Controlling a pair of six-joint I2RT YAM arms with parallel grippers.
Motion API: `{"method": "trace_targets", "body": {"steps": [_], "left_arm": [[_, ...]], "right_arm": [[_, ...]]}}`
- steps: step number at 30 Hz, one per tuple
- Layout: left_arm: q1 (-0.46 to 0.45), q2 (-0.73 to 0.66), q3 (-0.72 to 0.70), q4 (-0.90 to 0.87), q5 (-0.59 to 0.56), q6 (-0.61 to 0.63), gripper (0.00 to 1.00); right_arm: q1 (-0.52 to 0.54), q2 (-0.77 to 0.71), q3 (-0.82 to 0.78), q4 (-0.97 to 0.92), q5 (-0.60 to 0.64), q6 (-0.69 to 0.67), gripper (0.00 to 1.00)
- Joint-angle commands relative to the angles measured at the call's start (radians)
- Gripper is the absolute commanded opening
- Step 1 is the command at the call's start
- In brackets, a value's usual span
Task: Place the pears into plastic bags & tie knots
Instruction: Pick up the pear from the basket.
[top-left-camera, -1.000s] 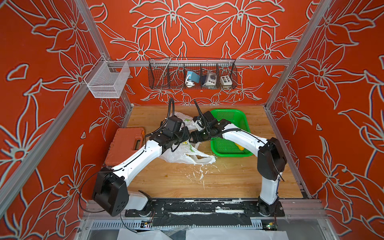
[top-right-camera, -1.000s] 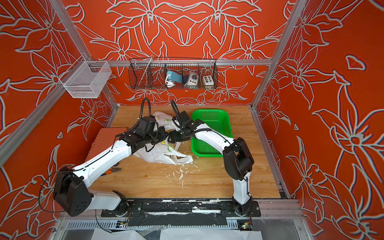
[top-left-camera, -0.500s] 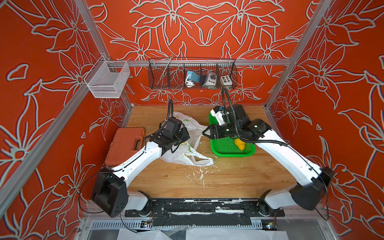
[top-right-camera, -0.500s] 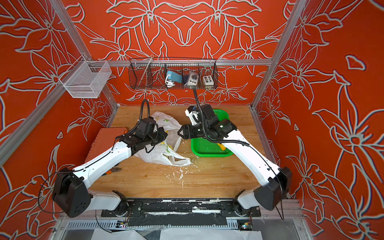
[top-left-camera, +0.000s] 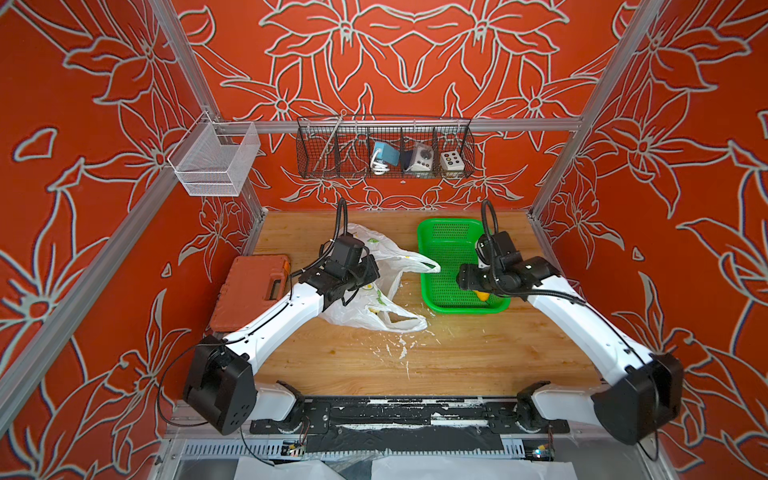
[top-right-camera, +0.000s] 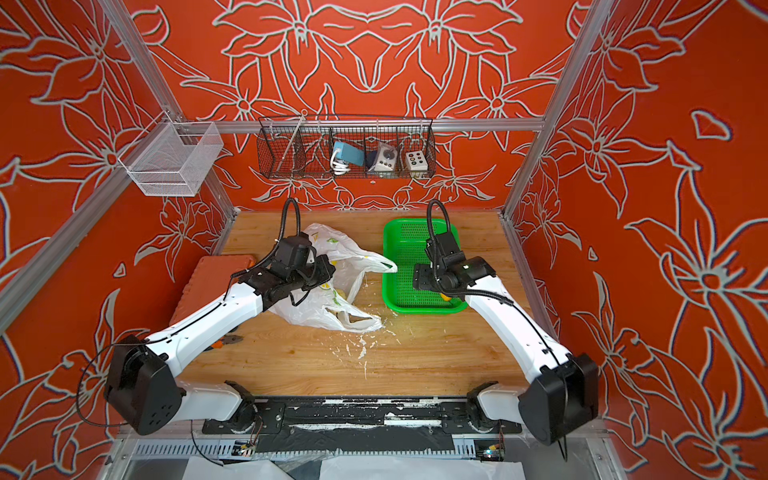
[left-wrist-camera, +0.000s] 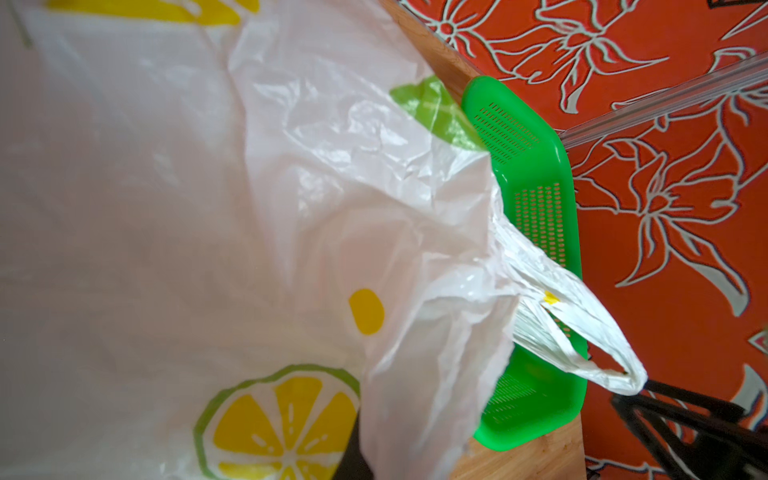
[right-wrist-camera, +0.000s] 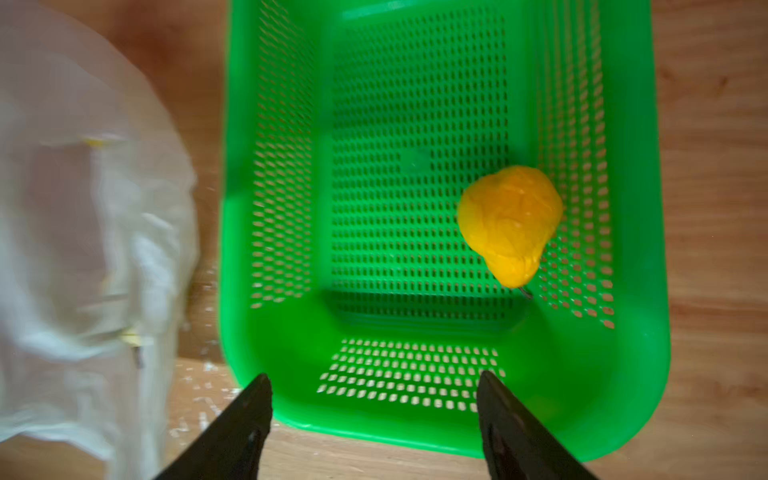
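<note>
The left gripper (top-left-camera: 371, 272) pinches the plastic bag (top-left-camera: 357, 313) at 9 o'clock of the green tray (top-left-camera: 451, 221), while the right gripper (right-wrist-camera: 374, 376), spread and empty, hovers over the orange-yellow pear (right-wrist-camera: 510, 220) in its 5 o'clock corner.

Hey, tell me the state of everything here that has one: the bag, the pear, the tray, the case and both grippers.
plastic bag: mouth open, handles untied, no knot.
pear: lying loose in the green tray, not gripped.
green tray: upright, one pear inside.
left gripper: shut on the plastic bag's edge.
right gripper: open, empty, above the green tray.
orange case: closed, lying flat.
</note>
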Motion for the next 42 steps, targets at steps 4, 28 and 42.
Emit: {"method": "trace_targets", "body": {"steps": [4,28,42], "left_arm": [[0.001,-0.047,0.028,-0.044,0.007,0.029,0.00],[0.000,-0.068,0.034,-0.078,0.027,0.042,0.00],[0.000,-0.067,0.037,-0.086,0.041,0.060,0.00]], "right_arm": [[-0.041,0.129,0.022,0.031,0.198,-0.031,0.82],[-0.124,0.566,0.184,0.165,0.131,-0.121,0.53],[-0.043,-0.007,0.050,0.159,-0.302,-0.006,0.26]]}}
